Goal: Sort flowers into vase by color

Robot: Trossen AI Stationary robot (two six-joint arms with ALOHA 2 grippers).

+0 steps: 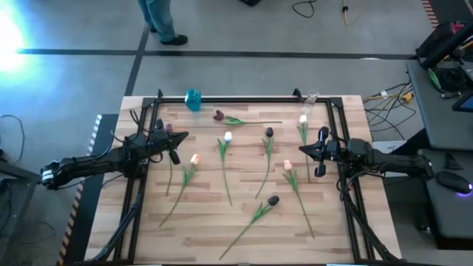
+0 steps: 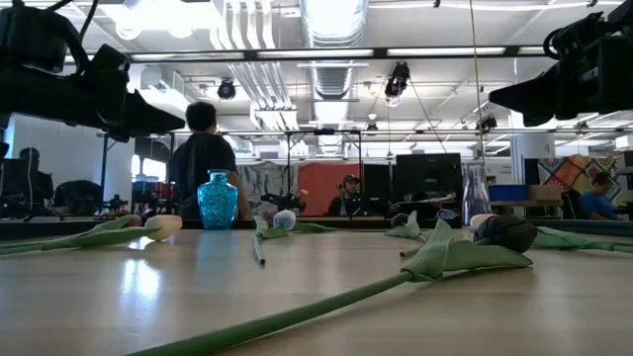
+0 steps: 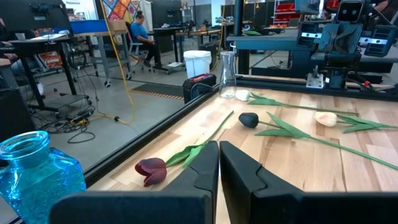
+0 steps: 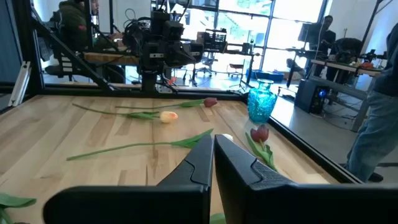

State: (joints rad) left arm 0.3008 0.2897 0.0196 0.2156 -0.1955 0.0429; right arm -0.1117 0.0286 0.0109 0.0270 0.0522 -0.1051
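Several artificial tulips lie flat on the wooden table [image 1: 207,222]. A dark red one [image 1: 219,115] rests near the far edge, close to the blue vase [image 1: 194,98]. White [image 1: 228,137], peach [image 1: 195,159] and black [image 1: 273,200] heads are spread over the middle. A clear vase [image 1: 310,97] stands at the far right. My left gripper [image 1: 176,146] hovers shut at the table's left, the dark red tulip [image 3: 152,171] ahead of it. My right gripper [image 1: 316,154] hovers shut at the right, beside a peach tulip [image 1: 287,165].
A black frame [image 1: 244,99] runs around the table's far and side edges. The blue vase [image 2: 218,201] and clear vase [image 2: 476,193] stand just inside the far rail. People sit and walk in the room beyond. A black tulip [image 2: 506,232] lies nearest the low camera.
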